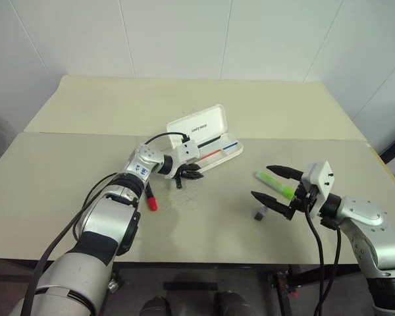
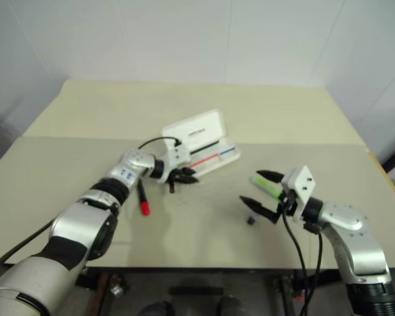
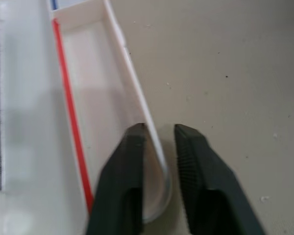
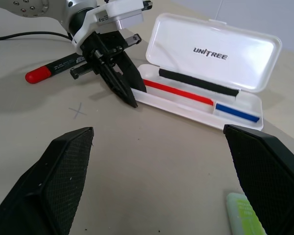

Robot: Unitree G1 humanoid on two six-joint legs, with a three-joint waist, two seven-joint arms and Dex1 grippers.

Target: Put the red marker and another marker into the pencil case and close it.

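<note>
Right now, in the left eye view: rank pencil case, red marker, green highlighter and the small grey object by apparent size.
1. pencil case, open, clearly largest.
2. green highlighter and red marker: both partly hidden by arms, too unsure to rank.
3. small grey object, smallest.

pencil case (image 1: 207, 135) open | left gripper (image 1: 186, 175) at its rim | red marker (image 1: 151, 198) on table (image 1: 85, 112)

The left gripper (image 1: 187, 174) hid the near end of the pencil case (image 1: 204, 139). Another marker (image 4: 245, 213) was cut off at the right wrist view's edge, and the right gripper (image 1: 275, 186) partly covered it.
</note>
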